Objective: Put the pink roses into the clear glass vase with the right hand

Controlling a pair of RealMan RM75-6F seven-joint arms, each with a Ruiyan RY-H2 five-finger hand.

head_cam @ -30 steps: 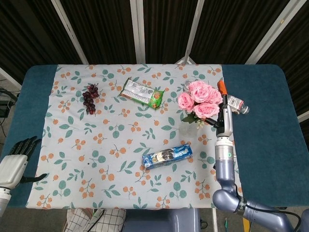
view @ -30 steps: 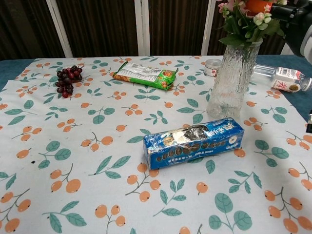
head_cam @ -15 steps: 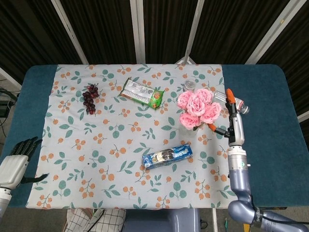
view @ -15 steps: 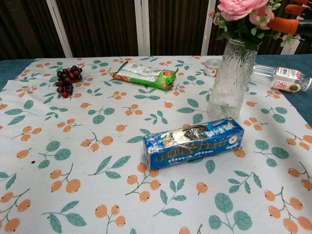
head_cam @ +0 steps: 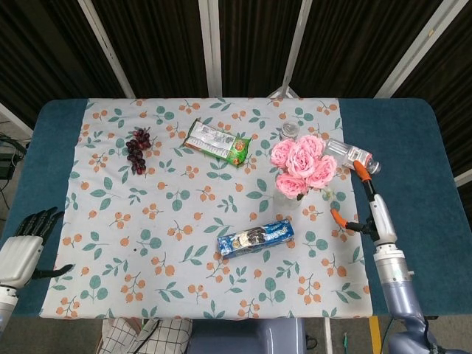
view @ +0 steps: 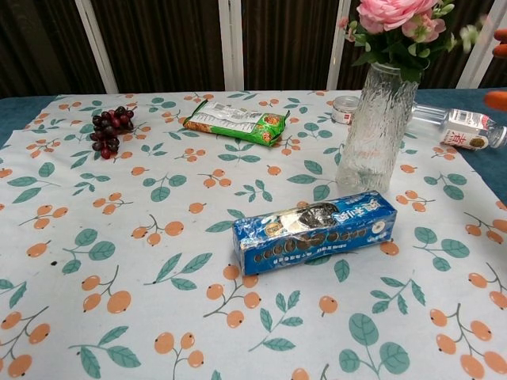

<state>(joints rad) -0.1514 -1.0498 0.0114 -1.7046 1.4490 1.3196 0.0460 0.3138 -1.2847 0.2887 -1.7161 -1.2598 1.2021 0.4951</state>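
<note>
On the desk (head_cam: 413,147), which is covered by a white cloth printed with orange berries and green leaves (head_cam: 147,221), a bunch of dark red grapes (head_cam: 137,150) lies toward the far left, and a green and white snack packet (head_cam: 217,143) lies beyond the middle. A blue packet of sandwich biscuits (view: 314,231) lies just in front of the clear ribbed glass vase (view: 378,129), between it and the near edge. A small round silver-lidded jar (view: 344,108) sits behind the vase on its left, and a clear plastic bottle with a red and white label (view: 462,127) lies on its side to the right of the vase, on the blue desk surface. The bunch of pink roses with green leaves (head_cam: 302,164) stands in the vase, stems down inside the glass and blooms spreading over the rim. The right robot hand (head_cam: 363,208), grey with orange fingertips, hovers to the right of the vase, apart from the roses, its fingers spread and holding nothing. The left robot hand (head_cam: 26,243) hovers at the near left edge of the desk, fingers apart and empty, well away from everything.
</note>
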